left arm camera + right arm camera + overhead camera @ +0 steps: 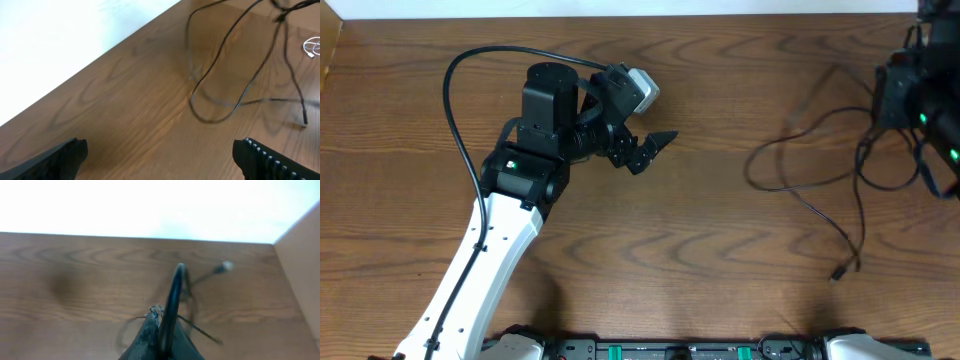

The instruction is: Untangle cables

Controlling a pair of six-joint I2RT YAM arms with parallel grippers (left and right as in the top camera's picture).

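- Left gripper (pixel 655 147) hovers over bare wood left of centre; my wrist view shows its fingers (pixel 50 159) spread wide, holding nothing.
- Black cables (pixel 820 175) hang in loose loops right of centre above the table (pixel 700 260), one plug end (pixel 838 273) trailing toward the near edge.
- Right gripper (pixel 162 330), far right, has its fingers pinched together on a cable strand (pixel 172 297); I see blurred loops beyond.

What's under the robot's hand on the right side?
Under the right gripper lies the brown table, with thin black cables dangling above it. The jaws are shut on a cable strand. The gripper covers whatever lies directly beneath it.
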